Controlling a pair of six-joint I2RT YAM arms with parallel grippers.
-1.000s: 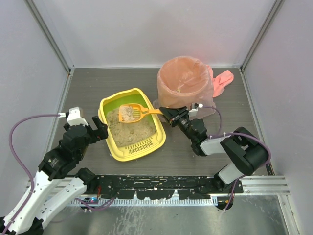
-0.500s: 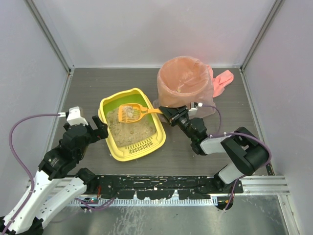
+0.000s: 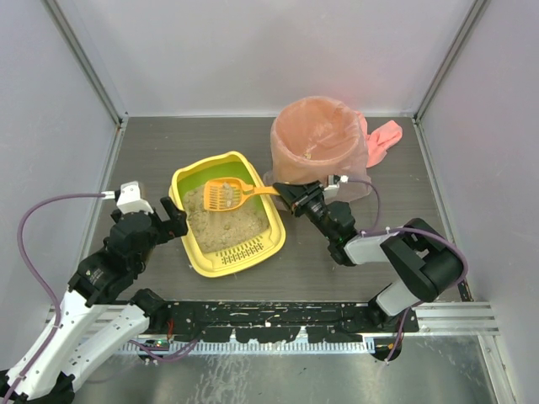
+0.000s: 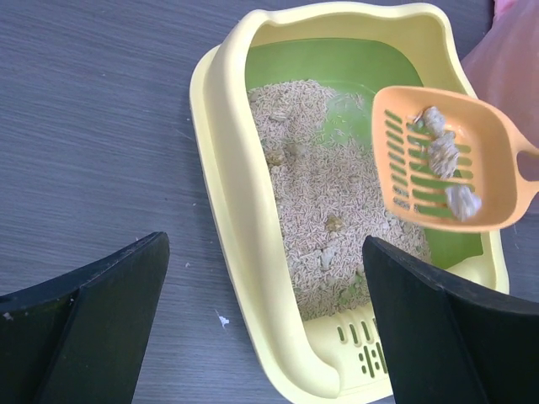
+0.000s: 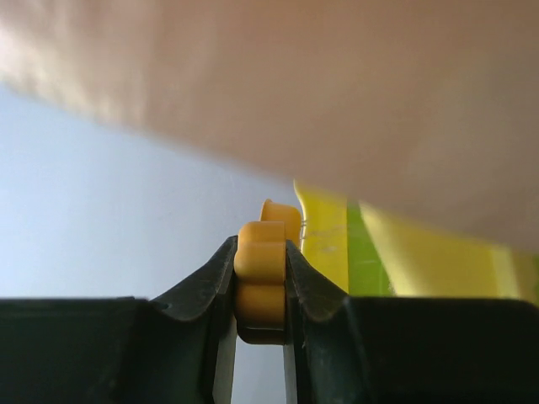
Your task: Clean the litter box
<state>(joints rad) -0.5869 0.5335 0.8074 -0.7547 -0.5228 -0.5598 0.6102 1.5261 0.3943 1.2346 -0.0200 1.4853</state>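
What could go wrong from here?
1. Clumps lie loose on the scoop; a tilt on the way to the bin could spill them onto the table.
2. The right claw pinches only the handle's end, so the scoop may swivel.
3. The pink bag crowds that claw; it might snag.

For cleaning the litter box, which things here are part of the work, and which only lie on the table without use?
In use:
litter box
orange scoop carrying clumps, held by the right gripper
bin lined with a pink bag
left gripper, open near the box

Lying about:
pink bundle to the right of the bin; what it is cannot be told
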